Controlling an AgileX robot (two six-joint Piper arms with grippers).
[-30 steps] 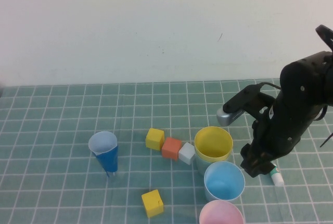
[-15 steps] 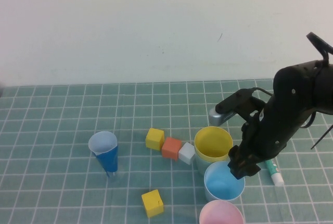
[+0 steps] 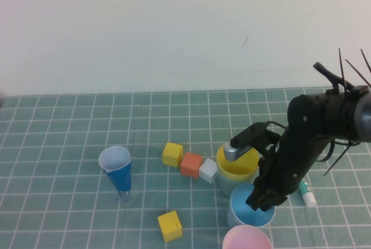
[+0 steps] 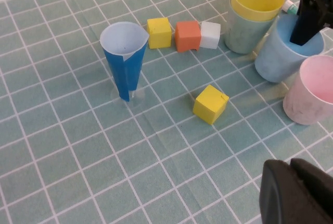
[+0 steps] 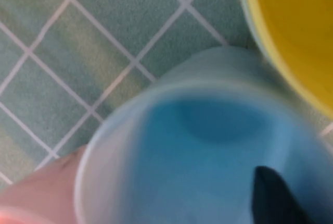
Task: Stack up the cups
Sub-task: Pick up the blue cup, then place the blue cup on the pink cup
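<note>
Starting far left of the yellow cup (image 3: 237, 160): the narrow dark blue cone cup (image 3: 116, 169) stands upright on the green tiled cloth (image 3: 58, 145), well apart from everything. Closer in, a yellow cube (image 3: 172, 154), an orange cube (image 3: 191, 164) and a white cube (image 3: 208, 170) run in a row, the white one just beside the yellow cup. A second yellow cube (image 3: 170, 226) sits alone nearer the camera. The yellow cup is nested in a pale green cup (image 4: 240, 32) (only its lower wall shows). Touching that stack on the near side, the light blue cup (image 3: 246, 212); the right gripper (image 3: 259, 201) reaches down into its mouth, whether clenched or released I cannot tell. Nearest of all, the pink cup (image 3: 246, 238). The left gripper (image 4: 295, 193) hovers over the cloth, away from the cups, shut on nothing.
</note>
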